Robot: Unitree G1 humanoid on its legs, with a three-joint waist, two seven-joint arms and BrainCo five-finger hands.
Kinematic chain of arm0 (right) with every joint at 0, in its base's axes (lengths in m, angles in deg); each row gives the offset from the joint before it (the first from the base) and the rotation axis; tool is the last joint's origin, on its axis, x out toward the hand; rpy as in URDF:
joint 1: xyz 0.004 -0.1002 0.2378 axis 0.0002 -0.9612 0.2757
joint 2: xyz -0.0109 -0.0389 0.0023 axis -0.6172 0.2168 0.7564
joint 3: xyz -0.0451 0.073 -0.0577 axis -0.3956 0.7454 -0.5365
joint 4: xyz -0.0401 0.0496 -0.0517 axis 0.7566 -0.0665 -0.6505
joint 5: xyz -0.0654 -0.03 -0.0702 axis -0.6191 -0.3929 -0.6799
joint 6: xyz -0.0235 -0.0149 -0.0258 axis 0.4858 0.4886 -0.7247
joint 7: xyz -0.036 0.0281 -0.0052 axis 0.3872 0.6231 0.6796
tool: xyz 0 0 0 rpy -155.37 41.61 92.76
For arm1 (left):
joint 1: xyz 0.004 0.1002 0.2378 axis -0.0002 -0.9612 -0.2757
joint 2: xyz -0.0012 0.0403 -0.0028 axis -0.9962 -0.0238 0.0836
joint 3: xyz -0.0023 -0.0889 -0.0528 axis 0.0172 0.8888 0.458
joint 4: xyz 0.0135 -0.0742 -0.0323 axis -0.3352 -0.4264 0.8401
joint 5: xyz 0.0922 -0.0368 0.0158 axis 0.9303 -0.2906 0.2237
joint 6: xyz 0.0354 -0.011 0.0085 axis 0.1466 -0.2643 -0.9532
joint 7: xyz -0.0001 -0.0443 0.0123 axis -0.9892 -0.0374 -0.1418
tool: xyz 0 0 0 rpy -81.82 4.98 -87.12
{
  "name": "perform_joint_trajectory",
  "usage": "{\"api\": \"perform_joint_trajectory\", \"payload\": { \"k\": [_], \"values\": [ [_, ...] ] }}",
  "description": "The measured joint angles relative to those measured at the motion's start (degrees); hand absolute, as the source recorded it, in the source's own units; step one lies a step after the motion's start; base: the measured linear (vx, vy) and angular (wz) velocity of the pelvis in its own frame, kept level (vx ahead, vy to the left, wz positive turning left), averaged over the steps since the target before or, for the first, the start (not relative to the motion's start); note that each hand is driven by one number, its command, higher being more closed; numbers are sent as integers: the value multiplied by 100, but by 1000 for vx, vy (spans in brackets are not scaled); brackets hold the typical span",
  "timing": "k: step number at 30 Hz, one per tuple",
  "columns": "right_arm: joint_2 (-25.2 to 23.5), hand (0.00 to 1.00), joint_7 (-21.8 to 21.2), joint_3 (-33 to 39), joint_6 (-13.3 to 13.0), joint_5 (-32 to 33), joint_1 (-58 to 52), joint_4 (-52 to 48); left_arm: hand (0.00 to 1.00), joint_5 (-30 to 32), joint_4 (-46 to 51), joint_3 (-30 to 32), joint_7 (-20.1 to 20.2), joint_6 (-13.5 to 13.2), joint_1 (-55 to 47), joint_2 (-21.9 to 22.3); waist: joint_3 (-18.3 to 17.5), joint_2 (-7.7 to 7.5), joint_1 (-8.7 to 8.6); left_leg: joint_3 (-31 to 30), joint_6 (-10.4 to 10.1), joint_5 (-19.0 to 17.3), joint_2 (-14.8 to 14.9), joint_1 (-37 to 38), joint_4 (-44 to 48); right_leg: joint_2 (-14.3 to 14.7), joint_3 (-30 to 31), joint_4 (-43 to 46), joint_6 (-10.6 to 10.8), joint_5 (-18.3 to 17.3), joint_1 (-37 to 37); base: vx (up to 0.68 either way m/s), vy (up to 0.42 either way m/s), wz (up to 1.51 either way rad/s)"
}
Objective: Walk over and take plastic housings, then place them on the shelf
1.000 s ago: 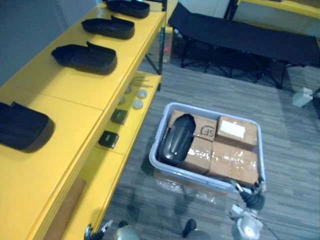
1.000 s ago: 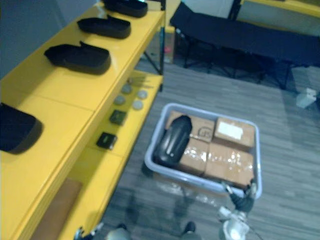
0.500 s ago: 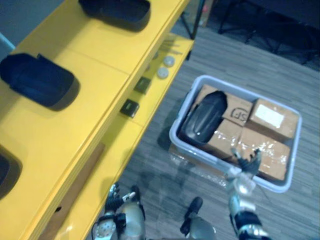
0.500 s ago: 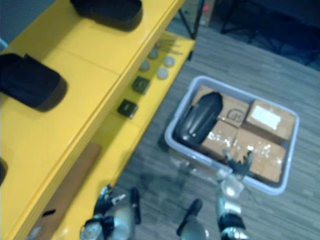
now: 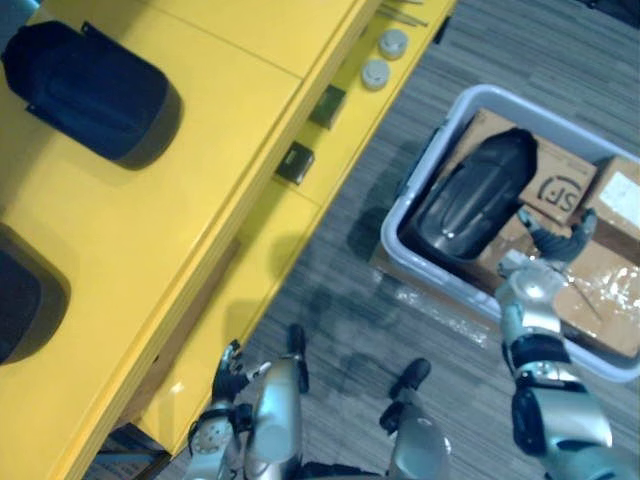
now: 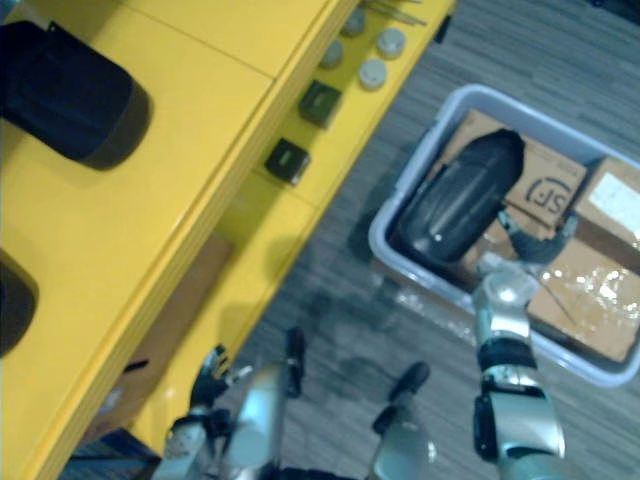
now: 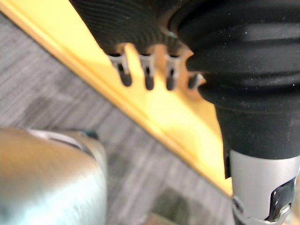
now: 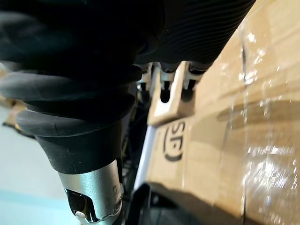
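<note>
A glossy black plastic housing [image 5: 468, 198], long and rounded like a shell, is lying on top of taped cardboard boxes [image 5: 610, 290] along the 9 o'clock side of a pale grey bin [image 5: 412, 185] that is sitting on the floor. Its long axis is running from 7 o'clock to 1 o'clock, with the slimmer end pointing toward 1 o'clock. The right hand [image 5: 550, 243] is reaching up from 5 o'clock and hovering over the boxes just at the 3 o'clock side of the housing, its fingers spread wide and holding nothing. The left hand [image 5: 228, 368] is hanging low at 7 o'clock beside the edge of the yellow shelf [image 5: 200, 150], fingers loose and empty. Two more black housings [image 5: 95, 90] [image 5: 18, 300] are already resting on the shelf's top level, at 10 and 9 o'clock.
</note>
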Motion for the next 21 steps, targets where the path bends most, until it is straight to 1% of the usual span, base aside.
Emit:
{"api": "perform_joint_trajectory", "payload": {
  "k": [2,4,5,6,7,9,11,12,13,14,17,19,20,21],
  "values": [
    [16,0,-6,-84,166,0,159,169,0,-107,-48,-3,-2,-3,3,-22,42,17,20,-56,0,-1,-26,-4,8,-14,-42,21,8,-9,12,-74,34,13],
    [35,0,-20,-247,445,-4,317,363,0,-142,-238,-89,-6,3,6,-132,47,22,95,-73,0,-2,-55,-28,-2,-39,-52,25,17,-16,-9,-63,32,4],
    [46,0,-27,-259,512,-3,350,423,0,-142,-306,-130,-5,7,6,-158,47,24,118,-79,0,-2,-69,-34,-5,-49,-52,28,18,-17,-19,-57,44,5],
    [98,0,-52,-296,639,1,399,497,0,-144,-445,-166,-8,10,-1,-157,50,33,152,-99,1,-1,-90,-85,5,-68,-62,38,19,-17,-50,-46,47,10],
    [182,0,-115,-371,753,-12,517,626,0,-150,-531,-174,-7,10,-8,-157,56,42,172,-139,4,1,-105,-191,51,-79,-80,59,20,-15,-103,-54,55,14],
    [353,0,-106,-375,918,-116,711,729,0,-151,-625,-183,-6,12,-4,-154,129,108,190,-254,5,1,-130,-295,138,-90,-155,95,23,-13,-147,-67,46,15],
    [627,0,-91,-468,1119,-239,907,965,0,-194,-661,-298,-8,10,-5,-151,171,164,285,-270,6,1,-153,-356,162,-120,-169,128,28,-10,-196,-89,46,8],
    [754,0,-47,-531,1316,-256,1059,1131,0,-309,-702,-382,-8,10,-6,-153,180,183,313,-292,11,5,-176,-398,163,-140,-190,137,42,-2,-222,-69,37,6],
    [778,0,-20,-545,1393,-275,1127,1206,0,-335,-751,-389,-10,10,-7,-153,186,194,320,-300,13,6,-187,-404,163,-148,-196,142,42,-2,-226,-85,45,10],
    [821,100,58,-593,1563,-345,1246,1362,0,-369,-799,-400,-20,5,-7,-138,203,228,338,-323,15,3,-207,-402,165,-165,-213,164,39,-5,-214,-86,44,8],
    [942,100,484,-611,1933,-381,1435,1593,0,-478,-846,-601,-64,-99,-5,-126,246,341,436,-384,1,-9,-244,-422,157,-187,-264,197,-3,-37,-211,-92,38,9],
    [1061,100,664,-608,2092,-529,1474,1713,0,-562,-879,-637,-62,-125,-18,-123,253,373,471,-405,-3,-8,-279,-427,114,-210,-304,202,-1,-38,-212,-64,21,10],
    [1104,100,690,-602,2156,-590,1477,1738,0,-580,-898,-648,-62,-130,-17,-115,254,375,471,-412,4,2,-297,-427,90,-224,-322,206,0,-39,-213,-59,25,12],
    [1191,100,759,-570,2255,-627,1485,1754,0,-595,-923,-747,-66,-145,-16,-118,263,398,475,-421,38,32,-323,-427,71,-244,-339,213,1,-39,-212,-63,38,9]
  ]
}}
